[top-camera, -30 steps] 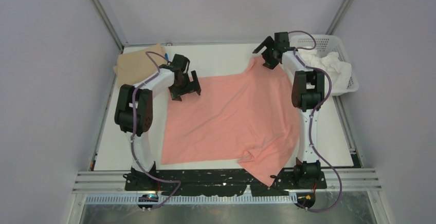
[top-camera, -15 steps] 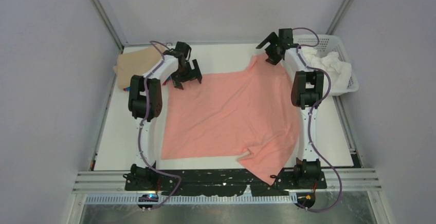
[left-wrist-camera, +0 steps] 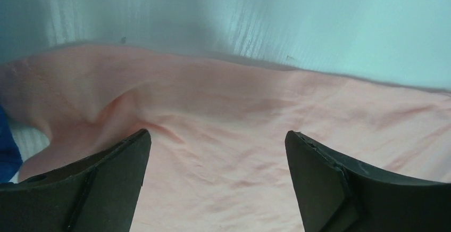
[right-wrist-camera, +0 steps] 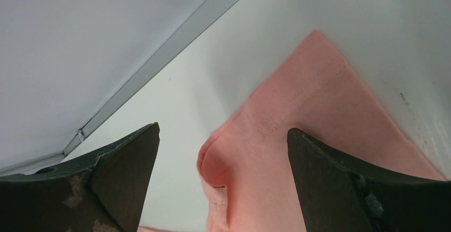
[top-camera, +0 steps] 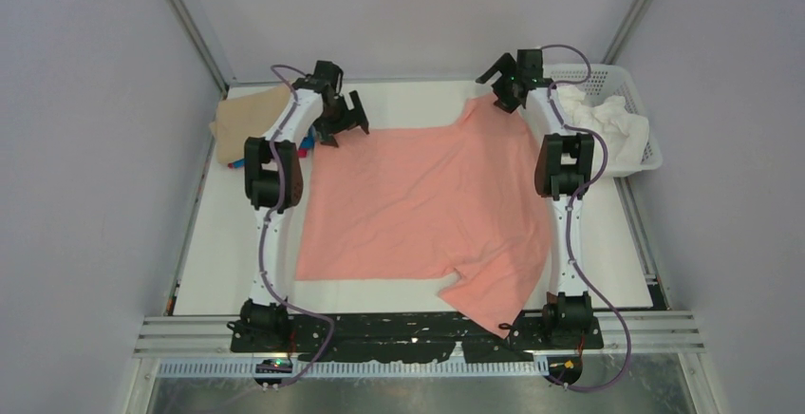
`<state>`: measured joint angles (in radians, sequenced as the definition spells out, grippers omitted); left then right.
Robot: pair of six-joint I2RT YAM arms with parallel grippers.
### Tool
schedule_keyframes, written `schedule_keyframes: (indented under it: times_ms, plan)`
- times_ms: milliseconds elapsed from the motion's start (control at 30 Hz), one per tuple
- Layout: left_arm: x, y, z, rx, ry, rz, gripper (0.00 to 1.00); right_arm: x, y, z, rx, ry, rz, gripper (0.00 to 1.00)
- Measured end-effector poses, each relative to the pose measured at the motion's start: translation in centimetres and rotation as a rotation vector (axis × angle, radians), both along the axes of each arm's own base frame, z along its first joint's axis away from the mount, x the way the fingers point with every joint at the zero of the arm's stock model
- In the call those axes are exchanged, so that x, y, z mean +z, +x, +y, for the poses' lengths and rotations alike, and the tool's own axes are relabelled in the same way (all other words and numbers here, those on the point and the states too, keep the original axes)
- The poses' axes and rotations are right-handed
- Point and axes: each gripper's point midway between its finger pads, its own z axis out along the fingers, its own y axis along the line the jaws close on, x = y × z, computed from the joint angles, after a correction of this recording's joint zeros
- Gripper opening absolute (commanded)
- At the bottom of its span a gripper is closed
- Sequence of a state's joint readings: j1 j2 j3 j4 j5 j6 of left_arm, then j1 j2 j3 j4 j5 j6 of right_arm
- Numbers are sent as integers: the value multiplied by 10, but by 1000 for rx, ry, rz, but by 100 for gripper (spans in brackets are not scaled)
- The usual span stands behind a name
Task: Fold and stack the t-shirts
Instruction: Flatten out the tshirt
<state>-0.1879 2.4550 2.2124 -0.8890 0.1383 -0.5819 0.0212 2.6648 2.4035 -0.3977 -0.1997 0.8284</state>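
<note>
You have the salmon-pink t-shirt (top-camera: 427, 205) spread mostly flat and face-down-smooth across the middle of the table (top-camera: 218, 272), with light wrinkles. Its far right sleeve (right-wrist-camera: 298, 109) points toward the back, double-stitched hem showing and one edge curled under. Its near right corner (top-camera: 494, 305) is rumpled and hangs over the table's near edge. The tan t-shirt (top-camera: 249, 115) lies folded at the far left corner. A sliver of blue fabric (left-wrist-camera: 6, 149) peeks beside the pink shirt's left sleeve.
</note>
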Motion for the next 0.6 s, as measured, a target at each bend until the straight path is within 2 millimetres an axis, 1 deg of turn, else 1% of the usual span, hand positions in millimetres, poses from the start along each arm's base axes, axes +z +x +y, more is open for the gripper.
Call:
schedule_keyframes:
  times_ms: [100,200,267,300,333,367,400,433,467,500,533,567,600]
  plan:
    - [4,3,2,-6,-10,-10,99,0,-2,2,29,-61,-2,95]
    - [18,7,3,-14,-18,-41,99,5,-9,3,74,-128,2,95]
    - [39,7,4,-21,-18,-79,99,14,-23,5,113,-195,19,95]
    - [55,4,4,-27,-17,-106,99,19,-31,6,129,-226,29,95]
    - [73,-1,5,-31,-15,-136,99,31,-44,6,143,-274,33,95]
    - [89,-10,6,-33,-16,-161,99,42,-61,8,159,-323,44,95]
    - [108,-26,8,-35,-16,-190,99,60,-85,4,167,-377,50,95]
    - [130,-48,11,-36,-16,-224,99,74,-105,14,192,-415,48,95]
    - [150,-71,14,-38,-20,-256,99,95,-125,19,204,-453,20,95]
    - [162,-89,16,-37,-22,-295,99,114,-151,25,218,-491,-5,95]
    - [174,-115,20,-30,-19,-332,99,130,-184,29,229,-529,-31,95]
    - [178,-140,26,-22,-14,-356,99,142,-210,33,241,-553,-47,95]
    - [175,-168,32,-2,-6,-368,99,149,-238,38,257,-578,-68,95]
